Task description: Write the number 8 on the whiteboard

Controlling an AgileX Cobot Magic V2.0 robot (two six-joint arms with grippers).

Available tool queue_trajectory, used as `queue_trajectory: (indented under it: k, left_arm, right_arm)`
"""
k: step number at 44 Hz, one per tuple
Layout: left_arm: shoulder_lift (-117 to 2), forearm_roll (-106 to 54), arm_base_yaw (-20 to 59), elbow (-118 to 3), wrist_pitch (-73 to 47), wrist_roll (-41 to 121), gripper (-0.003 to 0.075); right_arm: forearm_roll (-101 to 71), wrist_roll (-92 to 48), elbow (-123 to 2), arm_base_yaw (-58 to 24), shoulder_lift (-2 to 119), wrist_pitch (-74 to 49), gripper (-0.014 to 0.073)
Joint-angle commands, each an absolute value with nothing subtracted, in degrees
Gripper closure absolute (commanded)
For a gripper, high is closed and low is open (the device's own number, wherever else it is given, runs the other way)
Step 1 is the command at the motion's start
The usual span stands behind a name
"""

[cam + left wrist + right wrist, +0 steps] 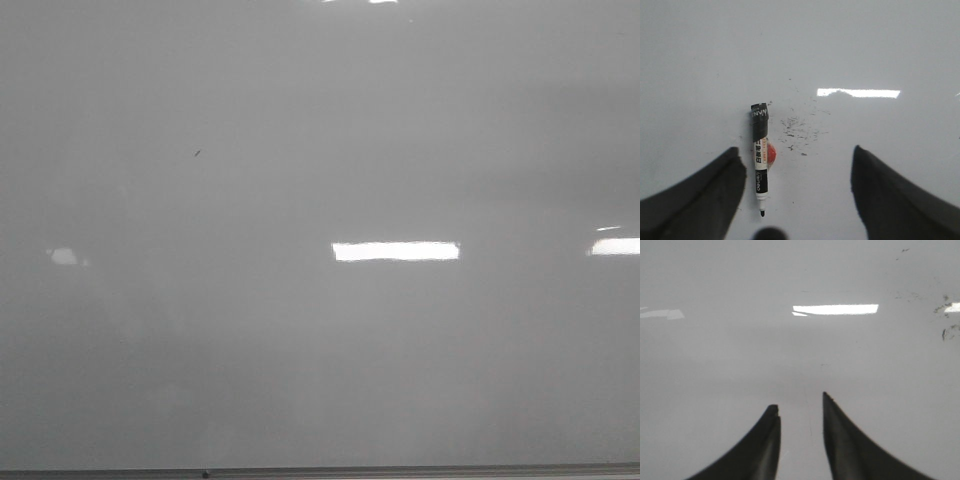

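On whiteboard, you see black-and-white marker lying flat, uncapped, nib toward left gripper. Barrel print: "deli" readable near nib end, rest too small to read. Red round item touches marker's side, partly hidden behind it. Faint ink smudges just beside marker. Your left gripper: fingers spread wide, empty, marker just beside one finger. Your right gripper: gap narrow, empty, over bare board. Number 8 not drawn; only tiny dark speck on front-view board.
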State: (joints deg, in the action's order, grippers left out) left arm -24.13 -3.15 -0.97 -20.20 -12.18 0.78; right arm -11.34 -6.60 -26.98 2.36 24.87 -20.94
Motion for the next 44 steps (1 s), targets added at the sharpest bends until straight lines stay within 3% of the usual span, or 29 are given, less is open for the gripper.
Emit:
queue_trajectory:
  k: [1,6,18,30,44]
  left_arm:
    - [-24.9,-3.3,-0.5,-22.4,-7.1,0.8,0.0122]
    - [-24.9,-3.3,-0.5,-22.4,-6.9,0.8,0.0122]
    - [-27.8,-3.7,-0.9,-22.6,-10.2,0.7,0.0123]
    - [-48.0,-3.7,-6.3,-30.9,-18.0,-1.1,0.0123]
    - [-70.7,-2.0,-6.7,-40.0,-17.4,-1.1,0.0123]
  right_arm:
    - [-11.7,-6.7,-28.9,2.5,25.6,-16.3,0.0112]
    - [-11.7,-6.7,-28.9,2.5,25.6,-16.0,0.0033]
    - [-11.7,-6.7,-28.9,2.5,25.6,-16.0,0.0032]
    - [-11.7,-6.7,-28.9,2.5,25.6,-15.8,0.0032]
    - [-11.7,-6.7,-28.9,2.4,25.6,-15.6,0.0032]
